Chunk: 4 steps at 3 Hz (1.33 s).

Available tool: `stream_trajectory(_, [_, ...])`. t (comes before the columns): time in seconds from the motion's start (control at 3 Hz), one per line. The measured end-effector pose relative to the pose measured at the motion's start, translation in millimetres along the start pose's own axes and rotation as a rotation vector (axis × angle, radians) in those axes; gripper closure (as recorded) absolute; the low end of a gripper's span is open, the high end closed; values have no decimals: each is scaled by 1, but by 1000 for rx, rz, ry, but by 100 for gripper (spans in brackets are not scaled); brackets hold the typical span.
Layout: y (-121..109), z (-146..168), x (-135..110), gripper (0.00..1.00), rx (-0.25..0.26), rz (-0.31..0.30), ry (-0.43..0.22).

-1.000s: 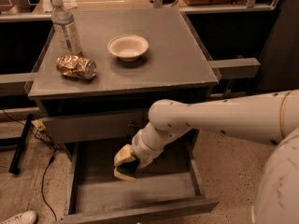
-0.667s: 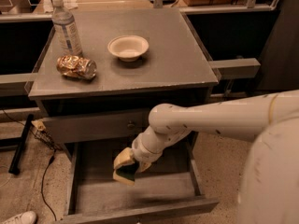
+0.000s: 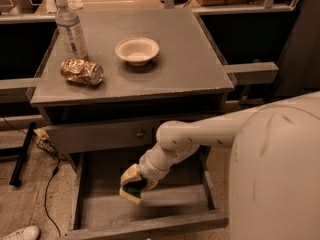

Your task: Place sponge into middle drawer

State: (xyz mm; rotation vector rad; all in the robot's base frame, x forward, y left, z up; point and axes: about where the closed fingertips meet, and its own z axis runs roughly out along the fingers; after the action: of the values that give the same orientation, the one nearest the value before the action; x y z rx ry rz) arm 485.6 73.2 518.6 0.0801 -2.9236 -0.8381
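Observation:
The middle drawer [image 3: 100, 211] is pulled out below the cabinet top, a wide shallow grey box with a bare floor. My gripper [image 3: 133, 185] reaches down into it from the right on a white arm. It is shut on the sponge [image 3: 132, 192], whose dark green layer and pale yellow foam show between the fingers. The sponge hangs just above the drawer floor, near its middle.
On the cabinet top [image 3: 190, 69] stand a water bottle [image 3: 70, 30], a crushed shiny can [image 3: 81, 71] and a white bowl [image 3: 137, 50]. A closed drawer front with a small knob [image 3: 140, 132] sits above the open drawer. Cables [image 3: 47, 184] lie on the floor at left.
The gripper with the sponge has sunk slightly lower and a little forward inside the drawer. Nothing on the cabinet top has moved.

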Motion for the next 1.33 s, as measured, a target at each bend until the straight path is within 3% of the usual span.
stream_trajectory(0.67, [-16,39,-4,100,-73,124,22])
stream_trajectory(1.0, [-38,49,4,100,-68,191,14])
stream_trajectory(1.33, [-38,49,4,100,-68,191,14])
